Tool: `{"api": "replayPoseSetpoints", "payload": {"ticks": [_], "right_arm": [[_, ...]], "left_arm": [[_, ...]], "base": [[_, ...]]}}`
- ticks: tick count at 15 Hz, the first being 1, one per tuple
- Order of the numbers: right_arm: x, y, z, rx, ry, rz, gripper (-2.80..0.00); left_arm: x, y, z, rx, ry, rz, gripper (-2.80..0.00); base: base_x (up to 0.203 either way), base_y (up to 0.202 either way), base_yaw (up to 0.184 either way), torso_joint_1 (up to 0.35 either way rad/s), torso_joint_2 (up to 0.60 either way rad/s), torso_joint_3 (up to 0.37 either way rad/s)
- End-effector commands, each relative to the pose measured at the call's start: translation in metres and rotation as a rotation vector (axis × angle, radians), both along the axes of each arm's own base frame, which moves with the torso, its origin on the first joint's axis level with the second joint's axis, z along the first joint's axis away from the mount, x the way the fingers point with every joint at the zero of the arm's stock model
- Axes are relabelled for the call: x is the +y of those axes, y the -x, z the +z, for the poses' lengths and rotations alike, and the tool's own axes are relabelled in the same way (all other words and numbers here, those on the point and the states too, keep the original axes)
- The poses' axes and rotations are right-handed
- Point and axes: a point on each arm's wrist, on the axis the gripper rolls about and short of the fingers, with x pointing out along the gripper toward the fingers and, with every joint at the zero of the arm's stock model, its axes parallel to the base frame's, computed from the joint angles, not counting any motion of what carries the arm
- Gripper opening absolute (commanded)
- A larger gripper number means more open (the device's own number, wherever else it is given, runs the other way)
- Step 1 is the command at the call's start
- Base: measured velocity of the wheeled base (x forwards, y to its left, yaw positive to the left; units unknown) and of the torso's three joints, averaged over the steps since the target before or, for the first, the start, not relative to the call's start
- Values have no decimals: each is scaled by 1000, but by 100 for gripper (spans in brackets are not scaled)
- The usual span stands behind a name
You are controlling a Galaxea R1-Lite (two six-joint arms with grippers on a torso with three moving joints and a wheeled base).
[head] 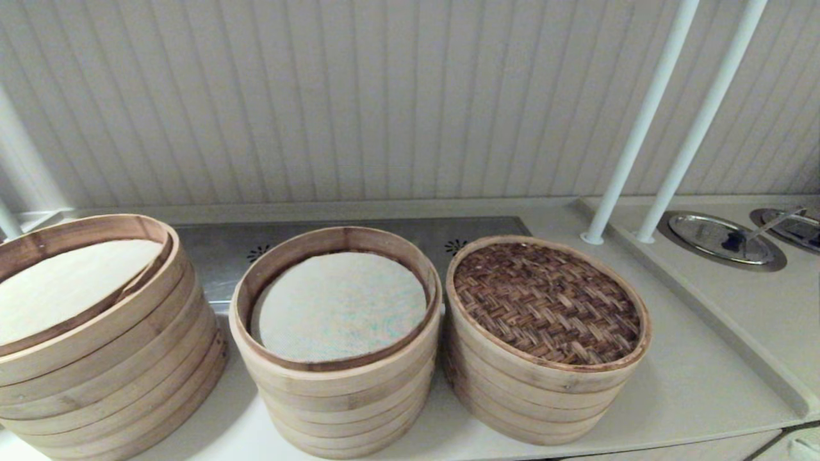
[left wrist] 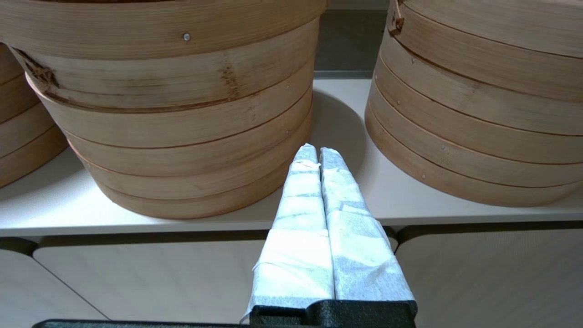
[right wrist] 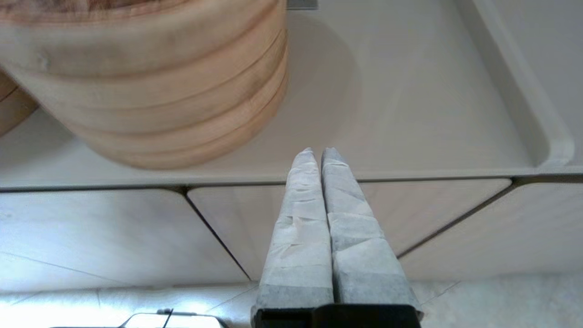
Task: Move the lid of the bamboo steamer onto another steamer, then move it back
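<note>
The bamboo steamer lid (head: 548, 301), dark herringbone weave in a pale band, lies on top of the right-hand stack of rings in the head view. The other steamer (head: 336, 378), with its white, blue-green flecked liner (head: 339, 306), stands uncovered in the middle. Neither arm shows in the head view. My left gripper (left wrist: 318, 150) is shut and empty, low at the counter's front edge, facing the gap between the middle steamer (left wrist: 182, 136) and the left-hand stack. My right gripper (right wrist: 315, 152) is shut and empty, at the counter edge right of the lidded stack (right wrist: 150, 91).
A wider steamer stack with a plain cream liner (head: 96, 333) stands at the left. Two white poles (head: 647, 121) rise behind the right stack. A raised counter ledge (head: 724, 307) with metal dishes (head: 721, 238) runs along the right. Cabinet fronts (right wrist: 114, 228) lie below the counter edge.
</note>
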Motion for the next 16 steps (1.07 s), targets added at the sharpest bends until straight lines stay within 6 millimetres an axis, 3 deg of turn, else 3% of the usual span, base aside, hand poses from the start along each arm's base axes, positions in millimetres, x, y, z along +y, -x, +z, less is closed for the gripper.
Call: {"api": "replayPoseSetpoints", "payload": {"ticks": [1, 9, 16], "right_arm": [[1, 20, -14, -103, 3, 1, -280], [1, 44, -51, -255, 40, 18, -280], [0, 46, -56, -258, 20, 1, -280]], "left_arm": [[0, 1, 0, -13, 1, 0, -280], [0, 1, 0, -19, 4, 0, -280], [0, 1, 0, -22, 8, 0, -280]], "base": [[0, 0, 0, 0, 0, 0], [0, 0, 0, 0, 0, 0], [0, 0, 0, 0, 0, 0]]}}
